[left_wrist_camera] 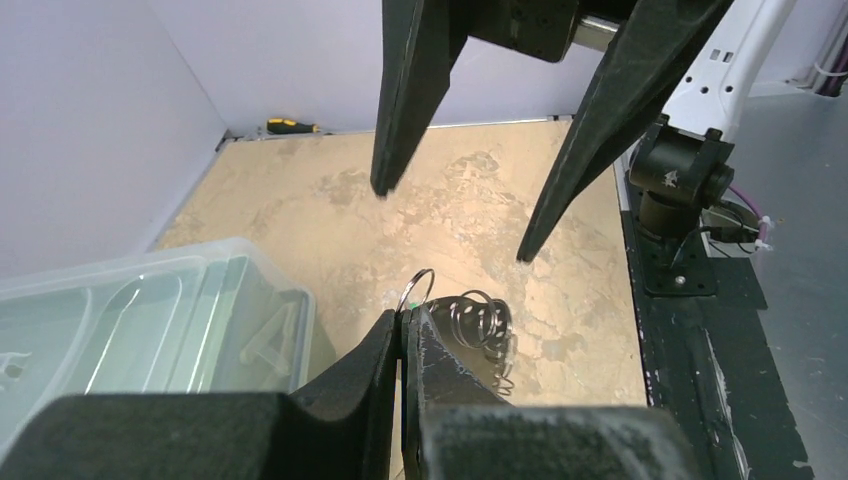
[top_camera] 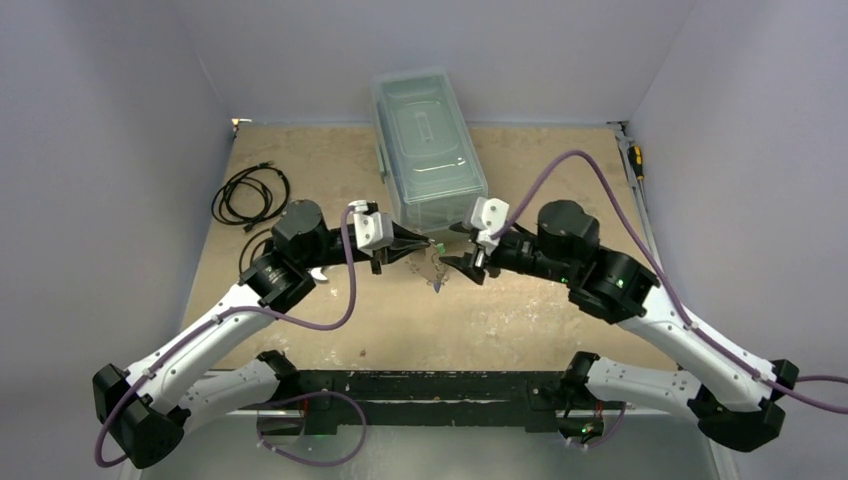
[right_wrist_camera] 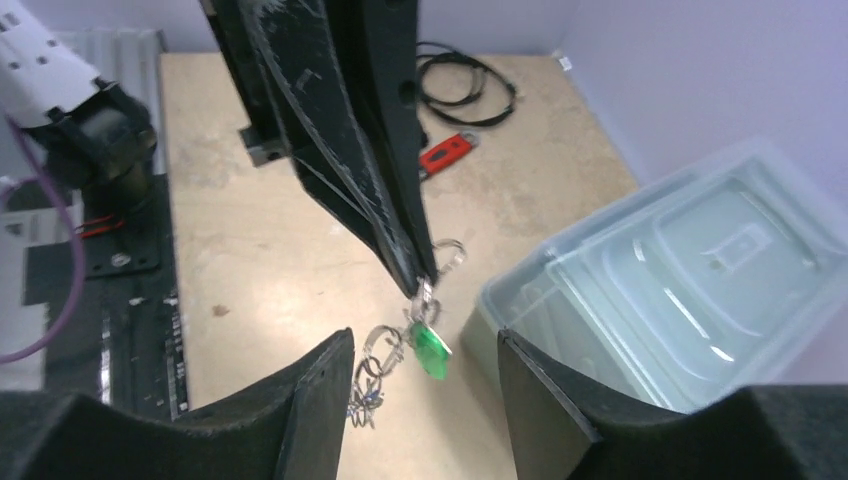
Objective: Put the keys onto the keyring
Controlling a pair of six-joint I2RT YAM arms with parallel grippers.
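Keyring (right_wrist_camera: 378, 352) hangs under left claw (left_wrist_camera: 404, 318), which is pressed together on one small ring | green key (right_wrist_camera: 430, 347) dangles just below tips, seemingly threaded | right claw (left_wrist_camera: 455, 215) spread, opposite | blue key hangs at the bottom

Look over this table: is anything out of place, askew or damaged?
Nothing looks spilled or broken. The clear lidded box sits askew to the table edges, and a yellow-handled screwdriver lies stray by the far right corner. The keyring hangs from the shut left gripper.
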